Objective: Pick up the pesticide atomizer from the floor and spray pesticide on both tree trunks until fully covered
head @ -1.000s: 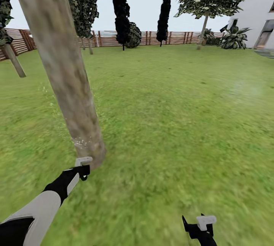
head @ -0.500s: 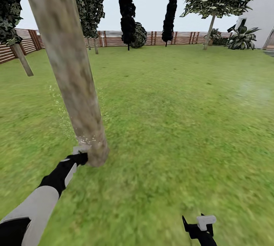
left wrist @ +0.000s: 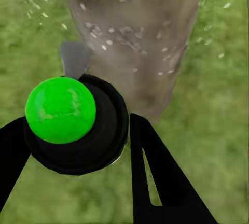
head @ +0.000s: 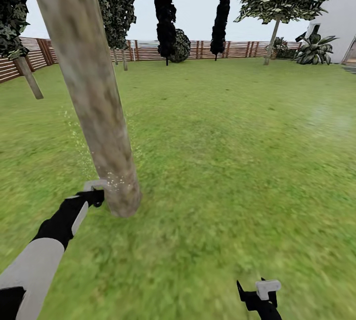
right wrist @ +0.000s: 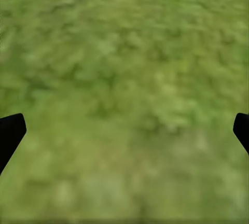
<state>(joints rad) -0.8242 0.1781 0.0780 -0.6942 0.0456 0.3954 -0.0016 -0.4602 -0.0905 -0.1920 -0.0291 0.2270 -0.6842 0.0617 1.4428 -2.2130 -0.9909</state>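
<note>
Left gripper (left wrist: pixel 78 146) clamps the atomizer (left wrist: pixel 75 125), green cap, beside the speckled tree trunk (head: pixel 94 97). Right gripper (right wrist: pixel 124 130) spread apart over grass (head: pixel 237 161). No legible writing.

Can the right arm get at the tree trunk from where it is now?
Probably not without moving. The right gripper hangs open, low over the grass, well apart from the tree trunk, where the left gripper holds the atomizer.

The trunk (head: pixel 96 112) looks like matt, mottled bark, flecked with pale specks (left wrist: pixel 111 35); the atomizer (left wrist: pixel 78 125) is glossy black plastic with a shiny green cap (left wrist: pixel 60 110); the fence (head: pixel 148 50) is slatted brown wood; the grass (head: pixel 237 161) is soft, blurred.
</note>
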